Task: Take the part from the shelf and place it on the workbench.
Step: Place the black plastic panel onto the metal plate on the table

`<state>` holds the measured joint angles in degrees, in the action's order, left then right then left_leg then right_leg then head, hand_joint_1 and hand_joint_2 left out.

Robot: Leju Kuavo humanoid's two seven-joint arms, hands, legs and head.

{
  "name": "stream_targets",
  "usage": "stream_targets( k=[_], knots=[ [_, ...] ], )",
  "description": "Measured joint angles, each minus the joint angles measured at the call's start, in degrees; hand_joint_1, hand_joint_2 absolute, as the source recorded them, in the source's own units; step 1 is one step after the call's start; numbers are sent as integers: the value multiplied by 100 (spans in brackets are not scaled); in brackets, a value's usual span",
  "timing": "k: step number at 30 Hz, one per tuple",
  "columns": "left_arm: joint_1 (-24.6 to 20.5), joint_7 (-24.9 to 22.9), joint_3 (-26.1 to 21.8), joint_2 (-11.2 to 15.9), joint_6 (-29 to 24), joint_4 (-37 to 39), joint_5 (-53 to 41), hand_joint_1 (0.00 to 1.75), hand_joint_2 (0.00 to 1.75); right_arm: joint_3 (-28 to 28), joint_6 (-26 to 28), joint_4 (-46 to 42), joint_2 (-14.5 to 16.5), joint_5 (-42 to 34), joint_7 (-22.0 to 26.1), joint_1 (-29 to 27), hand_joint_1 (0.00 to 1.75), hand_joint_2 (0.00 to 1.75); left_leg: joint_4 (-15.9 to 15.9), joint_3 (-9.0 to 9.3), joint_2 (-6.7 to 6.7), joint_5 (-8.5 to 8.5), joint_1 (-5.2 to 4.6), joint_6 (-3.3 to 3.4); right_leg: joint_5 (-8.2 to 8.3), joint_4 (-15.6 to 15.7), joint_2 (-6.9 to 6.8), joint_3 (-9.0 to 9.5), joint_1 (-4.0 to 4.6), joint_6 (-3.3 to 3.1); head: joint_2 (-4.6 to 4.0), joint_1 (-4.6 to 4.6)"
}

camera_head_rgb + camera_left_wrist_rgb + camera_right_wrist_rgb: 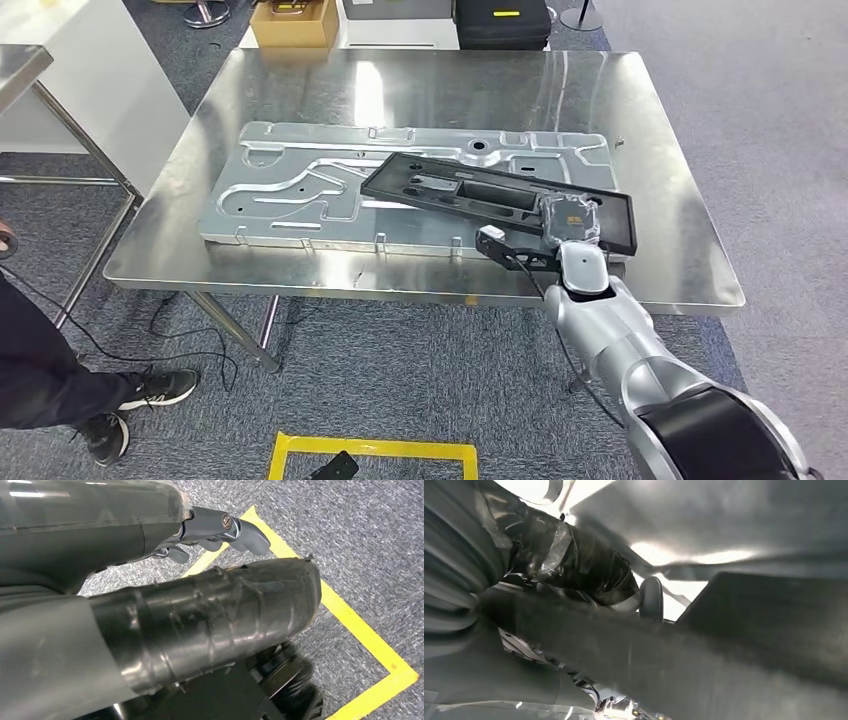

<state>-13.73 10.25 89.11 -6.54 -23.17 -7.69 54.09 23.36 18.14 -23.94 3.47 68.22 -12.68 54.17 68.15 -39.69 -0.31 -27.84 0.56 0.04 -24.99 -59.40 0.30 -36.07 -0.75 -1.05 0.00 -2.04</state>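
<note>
A long black tray-like part (470,190) lies slanted over a stamped silver metal panel (290,190) on the steel workbench (420,80). My right hand (568,222) grips the part's near right end, close to the bench's front edge. In the right wrist view the hand (574,565) wraps around the dark edge of the part (724,670), with the taped thumb over it. My left hand (200,615) hangs over the carpet, fingers apart, holding nothing.
A person's dark legs and shoes (60,380) stand at the left by a white table (90,80). A cardboard box (293,25) and a black case (502,22) sit behind the bench. Yellow tape (370,450) marks the floor near me.
</note>
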Motion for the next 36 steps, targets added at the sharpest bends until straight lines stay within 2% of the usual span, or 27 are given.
stream_targets(
  k=[2,3,6,7,9,11,12,13,14,16,17,18,21,22,24,25,26,27,28,29,31,32,33,34,36],
  knots=[
    [-1,-1,0,3,1,0,4,0,0,-1,16,0,47,34,37,0,168,175,-688,332,-1,248,-21,52,-10,-17,32,-6,21,30,0,-1],
    [0,-2,0,4,1,0,6,0,0,-2,23,0,66,47,61,-2,167,175,-850,409,1,270,-32,71,-6,-20,50,-14,28,52,0,-2],
    [12,-7,0,5,2,0,8,0,0,-2,31,-1,109,72,184,-11,166,175,-951,461,39,272,-27,135,18,4,102,-23,27,136,0,-3],
    [14,-6,0,4,2,0,11,0,0,-2,32,-1,121,77,250,-7,168,175,-990,489,64,293,-11,169,-24,-43,99,-46,30,166,0,-9],
    [13,1,0,-1,4,0,17,0,0,-2,37,-2,158,89,411,-2,171,175,-1059,535,136,331,19,224,-292,-453,69,-239,30,215,0,-21],
    [14,8,0,-2,11,0,21,0,0,-2,26,-2,205,117,547,-31,163,175,-1067,537,208,336,22,242,-649,-1197,44,-579,4,262,0,-26],
    [15,10,0,-2,15,0,22,0,0,-2,17,-2,230,139,592,-62,158,175,-1065,535,235,335,28,238,-734,-1474,35,-701,-23,289,0,-27],
    [15,14,0,-2,17,0,22,0,0,-2,11,-2,255,162,626,-95,152,175,-1057,534,251,332,40,226,-713,-1557,24,-729,-56,318,0,-25],
    [15,17,0,-4,20,0,20,0,0,-2,9,-2,282,191,658,-121,149,175,-1040,533,259,325,62,200,-590,-1408,14,-636,-93,353,0,-26],
    [11,22,0,-7,21,0,13,0,0,-2,14,-2,336,252,703,-150,138,175,-958,502,260,284,108,107,-276,-693,24,-224,-169,446,0,-29],
    [5,21,0,-8,22,0,4,0,0,-1,13,-5,374,278,722,-160,131,175,-898,474,259,259,117,48,-189,-390,47,-60,-191,447,0,-32],
    [-1,20,0,-9,21,0,-5,0,0,1,12,-9,417,296,740,-178,124,175,-857,447,253,245,114,-3,-165,-216,62,33,-196,422,0,-31],
    [-8,14,0,-14,21,0,-24,0,0,18,12,-23,565,330,805,-237,142,175,-863,425,220,273,126,-107,-194,-194,42,16,-158,236,0,-21],
    [-7,10,0,-16,22,0,-27,0,0,26,14,-29,616,339,823,-243,121,175,-849,412,199,259,141,-130,-191,-195,24,11,-151,186,0,-18],
    [-7,4,0,-21,22,0,-37,0,0,41,16,-43,695,351,850,-240,40,175,-553,272,151,55,151,-149,-180,-189,-18,8,-141,110,0,-14],
    [-5,-2,0,-21,26,0,-43,0,0,56,13,-50,739,356,870,-239,8,175,-226,125,127,-128,145,-145,-181,-187,-36,8,-125,83,0,-13],
    [-1,-8,0,-21,30,0,-52,0,0,74,9,-51,770,359,890,-241,0,175,168,-50,112,-313,134,-132,-183,-187,-47,6,-100,59,0,-13],
    [9,-20,0,-21,36,0,-65,0,0,97,8,-51,808,360,920,-250,0,175,507,-204,102,-429,121,-113,-186,-187,-53,7,-71,37,0,-13],
    [19,-33,0,-21,43,0,-80,0,0,120,10,-51,845,358,955,-263,0,131,697,-291,95,-450,107,-84,-192,-187,-54,11,-41,17,0,-13],
    [28,-44,0,-21,48,0,-99,0,0,142,14,-51,883,356,989,-275,0,87,660,-273,92,-357,87,-43,-197,-188,-47,20,-12,2,0,-14],
    [27,-56,0,-21,55,0,-129,0,0,193,15,-55,966,360,1043,-286,0,0,43,9,90,10,20,86,-211,-186,-32,51,30,-21,0,-14],
    [20,-57,0,-19,56,0,-138,0,0,230,12,-59,1000,366,1065,-282,0,0,-303,173,93,151,-17,156,-216,-184,-28,60,53,-22,0,-16],
    [13,-57,0,-16,56,0,-142,0,0,266,9,-63,1031,365,1090,-280,0,0,-573,300,95,222,-50,208,-217,-179,-28,60,59,-15,0,-15],
    [8,-58,0,-16,55,0,-140,0,0,301,9,-70,1054,355,1120,-284,0,0,-722,366,94,231,-75,240,-213,-172,-32,53,59,0,0,-17],
    [17,-61,0,-17,52,0,-131,0,0,353,22,-108,1095,303,1188,-303,0,0,-824,412,87,216,-81,245,-197,-140,-44,50,54,49,0,-16]
  ],
)
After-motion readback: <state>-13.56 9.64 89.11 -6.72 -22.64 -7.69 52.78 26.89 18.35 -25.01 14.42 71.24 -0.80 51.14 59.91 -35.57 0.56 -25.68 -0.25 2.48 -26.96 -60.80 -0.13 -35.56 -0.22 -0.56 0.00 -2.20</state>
